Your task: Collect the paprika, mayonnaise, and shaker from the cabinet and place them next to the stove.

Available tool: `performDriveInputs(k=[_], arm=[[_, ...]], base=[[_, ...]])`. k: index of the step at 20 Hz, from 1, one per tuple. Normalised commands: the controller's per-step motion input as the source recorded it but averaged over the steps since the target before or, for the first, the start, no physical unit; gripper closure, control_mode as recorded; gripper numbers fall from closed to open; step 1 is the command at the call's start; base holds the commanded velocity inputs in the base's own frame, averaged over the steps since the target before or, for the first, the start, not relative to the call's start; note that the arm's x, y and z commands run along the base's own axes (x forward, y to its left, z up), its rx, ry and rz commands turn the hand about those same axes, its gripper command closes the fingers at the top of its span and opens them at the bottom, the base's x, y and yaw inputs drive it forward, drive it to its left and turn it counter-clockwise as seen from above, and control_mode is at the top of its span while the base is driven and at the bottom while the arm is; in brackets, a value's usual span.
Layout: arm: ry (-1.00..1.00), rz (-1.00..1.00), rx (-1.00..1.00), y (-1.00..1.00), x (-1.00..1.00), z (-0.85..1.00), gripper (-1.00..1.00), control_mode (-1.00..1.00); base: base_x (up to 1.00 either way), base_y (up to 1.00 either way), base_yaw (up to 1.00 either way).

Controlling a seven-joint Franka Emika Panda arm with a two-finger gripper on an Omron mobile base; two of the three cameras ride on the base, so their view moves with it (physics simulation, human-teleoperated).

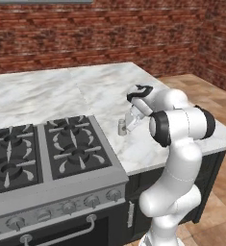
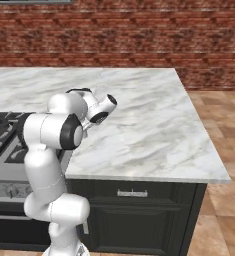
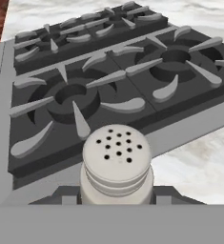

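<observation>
Small pale grey-white shaker with perforated rounded top (image 3: 116,167) clasped in gripper (image 1: 129,124), base at or just above white marble counter (image 1: 105,91), just beside right edge of stainless steel gas stove with black grates (image 1: 52,153). Whether base touches counter: cannot tell.

Step in hand, judged: set down.
- Keep shaker upright.
- Lower until seated flat on marble, not stove rim.
- Release only then.
- Withdraw straight up; avoid tipping.

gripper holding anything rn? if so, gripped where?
Yes: the gripper is shut on the shaker, fingers on its lower body below the perforated cap, over the marble counter beside the stove.
</observation>
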Motion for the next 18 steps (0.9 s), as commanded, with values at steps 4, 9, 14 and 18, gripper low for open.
performDriveInputs(k=[4,9,14,18], arm=[[-0.02,0.02,0.00,0.00,0.21,-0.10,1.00,-1.00],[0.00,0.04,0.00,0.00,0.23,-0.29,1.00,-1.00],[0.00,0.05,0.00,0.00,0.20,-0.36,1.00,-1.00],[0.00,0.05,0.00,0.00,0.20,-0.31,1.00,-1.00]], base=[[0.00,0.00,0.00],[0.00,0.00,0.00],[0.00,0.00,0.00],[0.00,0.00,0.00]])
